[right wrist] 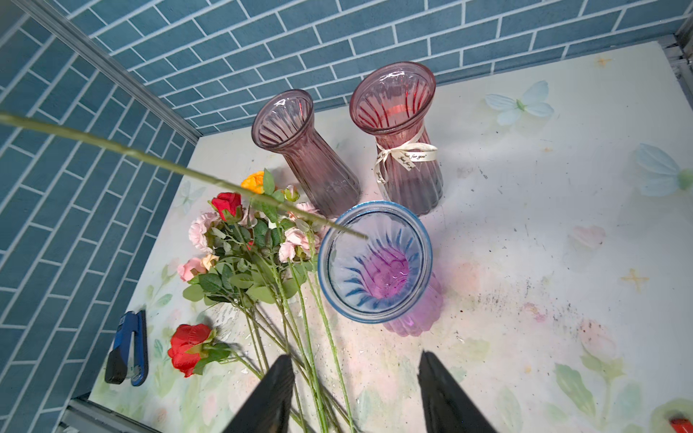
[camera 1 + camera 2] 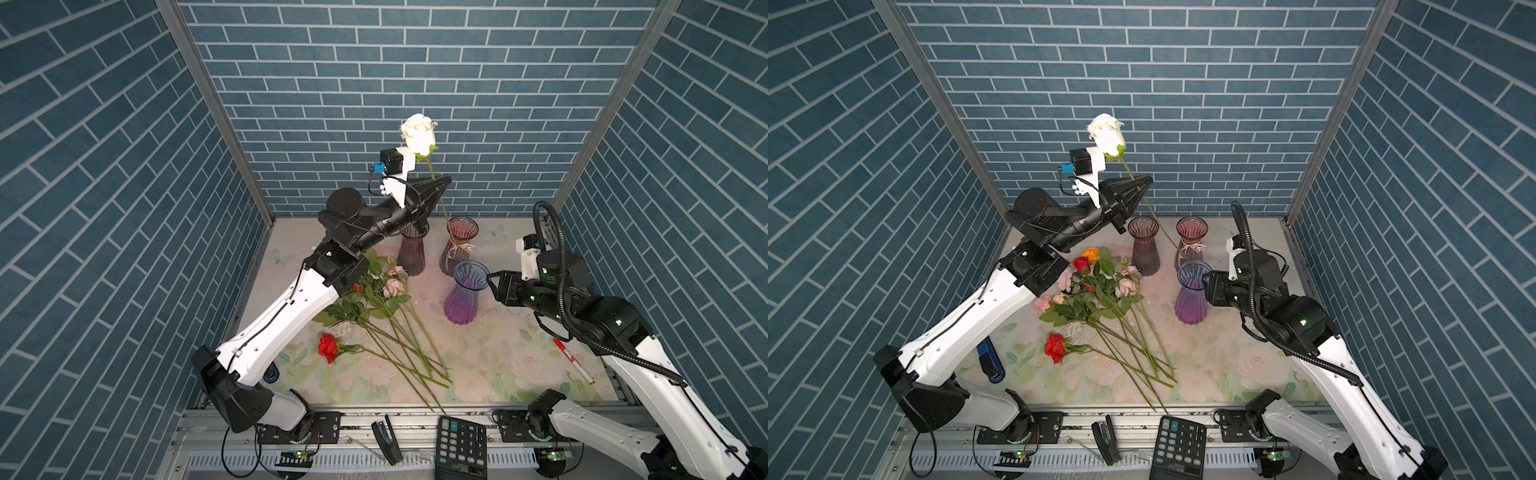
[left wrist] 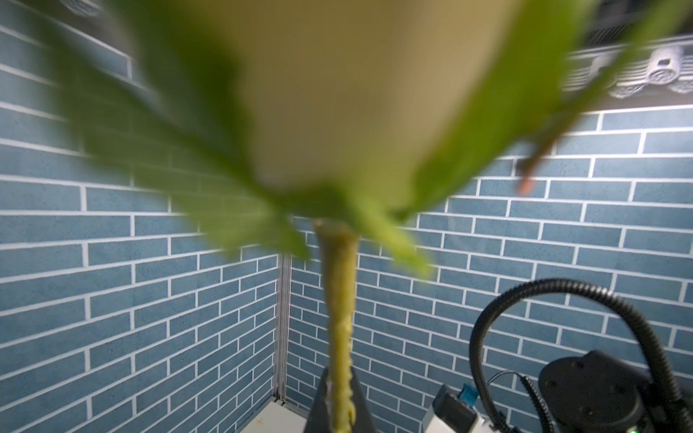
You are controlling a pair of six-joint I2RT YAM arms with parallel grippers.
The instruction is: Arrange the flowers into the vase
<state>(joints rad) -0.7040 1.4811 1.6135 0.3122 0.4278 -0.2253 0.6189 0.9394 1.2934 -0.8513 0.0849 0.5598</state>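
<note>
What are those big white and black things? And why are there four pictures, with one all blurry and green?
They are two robot arms, left and right, each ending in a claw. Two pictures come from two cameras high up, looking down. Two come from small cameras on the arms' wrists. The blurry one is the left wrist's: the white rose is right before its lens. The left claw is shut on that rose's stem, holding it high. The right claw is open and empty, beside the blue vase. On the table stand a plum vase and a pink vase too, and a pile of flowers lies there, one red rose apart.
</note>
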